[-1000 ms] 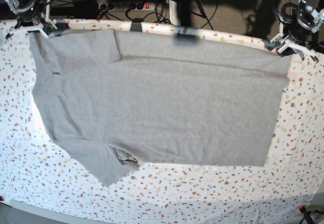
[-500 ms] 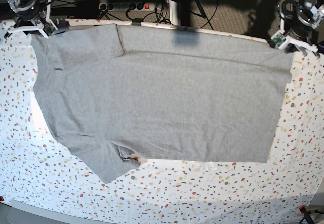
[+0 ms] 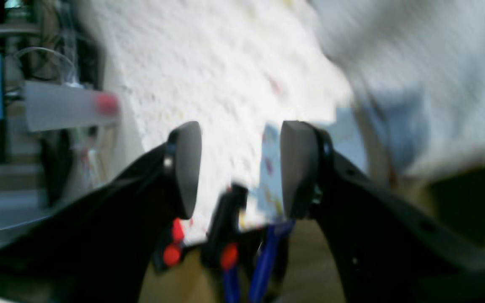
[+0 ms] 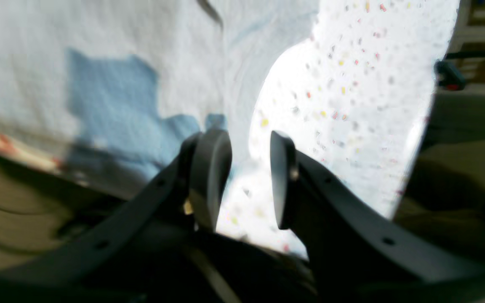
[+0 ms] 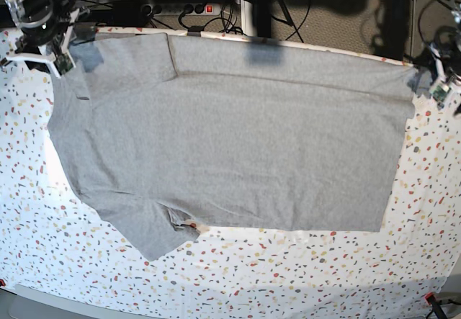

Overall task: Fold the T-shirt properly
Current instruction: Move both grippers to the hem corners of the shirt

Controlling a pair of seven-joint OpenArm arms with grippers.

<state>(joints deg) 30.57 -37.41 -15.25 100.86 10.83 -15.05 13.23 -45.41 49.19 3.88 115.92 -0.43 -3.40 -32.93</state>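
The grey T-shirt lies spread flat, plain side up, on the white speckled cloth. One sleeve points toward the near left. My left gripper is open and empty, just off the shirt's far right corner. In the left wrist view the left gripper has its jaws apart over the cloth, with the shirt blurred at the upper right. My right gripper is open and empty at the shirt's far left corner. In the right wrist view the right gripper sits beside the shirt's edge.
A power strip and cables lie on the floor beyond the table's far edge. A clamp grips the cloth at the near right corner. Another clamp with red knobs shows below the left gripper in the left wrist view.
Both grippers have let go of the shirt's far corners. The left arm has moved right and a little nearer, off the shirt. The right arm has shifted slightly. The shirt has settled flat.
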